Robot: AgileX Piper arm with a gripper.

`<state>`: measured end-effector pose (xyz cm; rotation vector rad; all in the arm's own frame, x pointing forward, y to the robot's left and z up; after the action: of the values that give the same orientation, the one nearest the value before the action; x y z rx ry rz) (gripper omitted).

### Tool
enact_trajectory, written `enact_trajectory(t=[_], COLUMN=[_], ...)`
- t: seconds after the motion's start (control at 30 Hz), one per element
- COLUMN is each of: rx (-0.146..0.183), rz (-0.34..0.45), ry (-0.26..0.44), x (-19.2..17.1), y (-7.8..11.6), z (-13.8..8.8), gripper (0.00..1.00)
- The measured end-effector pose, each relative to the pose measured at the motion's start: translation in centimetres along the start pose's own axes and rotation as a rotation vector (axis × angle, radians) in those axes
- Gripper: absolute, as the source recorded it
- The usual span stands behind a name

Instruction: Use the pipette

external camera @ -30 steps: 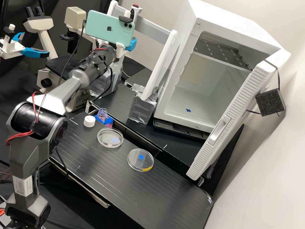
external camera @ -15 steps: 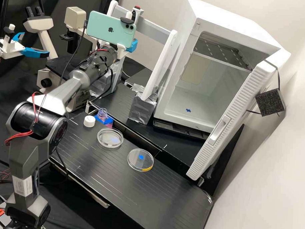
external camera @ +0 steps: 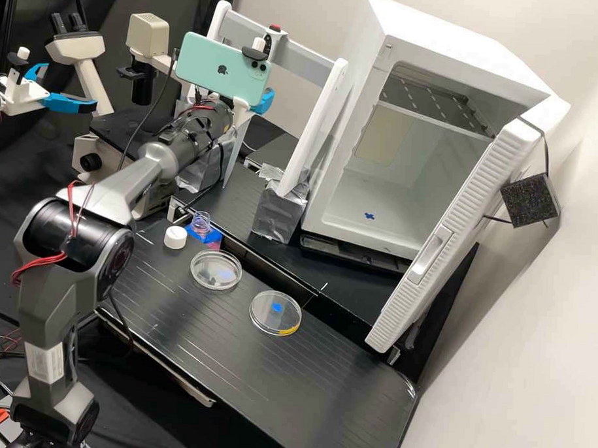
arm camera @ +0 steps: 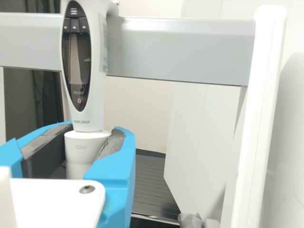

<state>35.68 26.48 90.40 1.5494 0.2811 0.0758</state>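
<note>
The gripper [external camera: 267, 101] is at the back of the bench in the high view, partly behind the teal phone mounted on the arm. Just above it rises the pipette [external camera: 276, 41] with its red top, in front of the rack's grey crossbar. From the wrist, the gripper [arm camera: 94, 137] is shut on the white lower body of the pipette [arm camera: 84, 114], which stands upright between its grey pads; its lower end is hidden. On the near bench are an uncapped bottle [external camera: 201, 222] in a blue holder and two clear round dishes, one [external camera: 216, 271] nearer the bottle and another [external camera: 275, 308] farther right.
A white cap [external camera: 175, 237] lies beside the bottle. The rack's white upright [external camera: 315, 130] and foil-wrapped foot [external camera: 280, 213] stand between the arm and the open white incubator [external camera: 319, 215]. Behind the arm is a microscope [external camera: 92, 153]. A second arm's blue fingers [external camera: 69, 103] hang at far left.
The arm has moved a little to the right and slightly lower in the high view, with the phone and the pipette moving along with it. The dishes, bottle and cap are unmoved.
</note>
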Motion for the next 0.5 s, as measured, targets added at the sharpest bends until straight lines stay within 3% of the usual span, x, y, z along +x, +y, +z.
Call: enact_trajectory(t=[0.03,0.07,0.5], rx=[0.0,0.0,-0.013], rz=[0.004,0.003,0.028], ry=[-0.001,-0.001,-0.006], x=[0.08,0.07,0.06], y=[-0.03,-0.02,0.13], z=[0.06,0.05,0.16], gripper=[0.0,1.0,1.0])
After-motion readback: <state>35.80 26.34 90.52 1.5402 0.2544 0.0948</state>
